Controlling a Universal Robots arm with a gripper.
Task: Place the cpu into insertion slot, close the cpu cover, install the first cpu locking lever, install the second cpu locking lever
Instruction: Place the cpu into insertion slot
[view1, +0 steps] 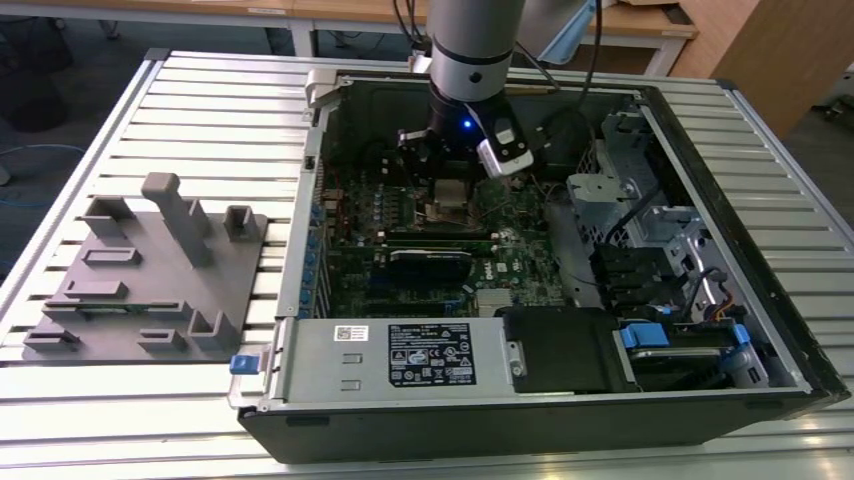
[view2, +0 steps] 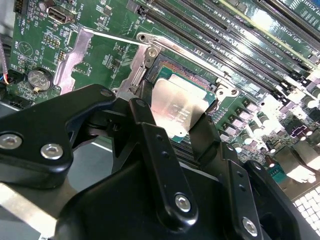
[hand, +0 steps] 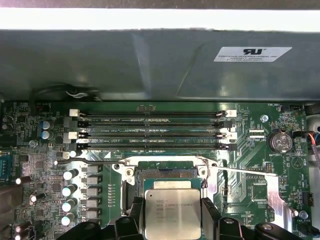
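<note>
the arm (view1: 470, 40) hangs vertical, wrist down, its hand (view2: 174, 117) with two black fingers (view2: 150, 135) clamped on the cpu (hand: 172, 214).

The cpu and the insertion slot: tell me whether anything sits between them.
Nothing visible does. In the first wrist view the gripper is shut on the cpu, and the part of the insertion slot that shows past the chip's edge is bare.
</note>
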